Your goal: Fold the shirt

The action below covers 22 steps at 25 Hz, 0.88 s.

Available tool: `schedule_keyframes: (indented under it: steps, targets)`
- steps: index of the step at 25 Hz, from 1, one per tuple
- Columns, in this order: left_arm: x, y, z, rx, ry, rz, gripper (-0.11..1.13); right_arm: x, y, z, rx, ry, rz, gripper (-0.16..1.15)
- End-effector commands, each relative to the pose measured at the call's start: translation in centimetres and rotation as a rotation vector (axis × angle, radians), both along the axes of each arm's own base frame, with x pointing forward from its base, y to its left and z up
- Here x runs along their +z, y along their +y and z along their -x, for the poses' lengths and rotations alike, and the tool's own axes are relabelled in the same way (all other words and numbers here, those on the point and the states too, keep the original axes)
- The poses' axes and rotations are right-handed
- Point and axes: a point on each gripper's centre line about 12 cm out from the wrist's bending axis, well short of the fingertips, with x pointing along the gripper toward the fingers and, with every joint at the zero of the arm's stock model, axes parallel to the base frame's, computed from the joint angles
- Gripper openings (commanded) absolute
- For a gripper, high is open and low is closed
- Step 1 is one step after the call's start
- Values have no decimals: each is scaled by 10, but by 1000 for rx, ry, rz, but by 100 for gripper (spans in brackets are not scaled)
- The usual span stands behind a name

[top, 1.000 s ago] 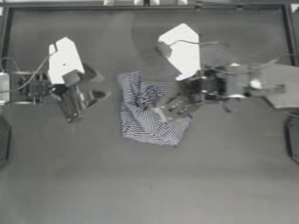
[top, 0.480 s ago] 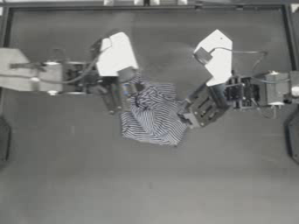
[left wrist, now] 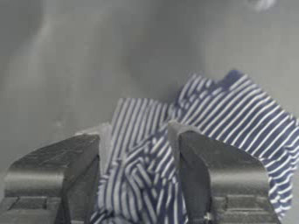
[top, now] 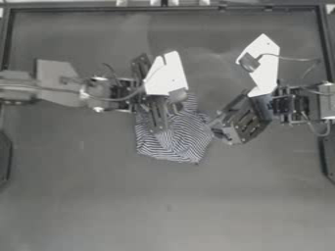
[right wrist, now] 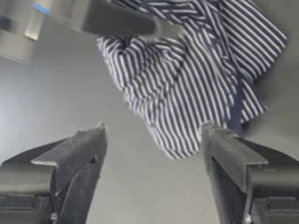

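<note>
Left gripper (left wrist: 137, 175) is open over bunched striped shirt (top: 173, 137); right gripper (right wrist: 153, 144) gapes beside its edge, empty.

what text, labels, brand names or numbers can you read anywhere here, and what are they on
None: no readable word, number, brand or sign shows in any view.
The shirt carries only navy-and-white stripes, no print or visible tag.
The left hand, with fabric between its fingers, and the right hand, open beside the shirt, show no markings.
The white panels on the arms are blank as far as can be told.
The table bears no sign.
</note>
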Motion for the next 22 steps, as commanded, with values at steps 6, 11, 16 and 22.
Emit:
schedule_keyframes:
  steps: [6,11,16,22]
  targets:
    - [-5,0,-5,-1,-4,10,81,13,1,0,10,-59,9,92]
    - [-20,-3,5,8,32,38,80,13,0,0,14,-59,14,92]
    - [-26,-5,15,13,50,53,80,9,0,-4,34,-69,31,92]
    - [-26,-9,28,11,61,53,79,-2,3,-20,104,-93,102,92]
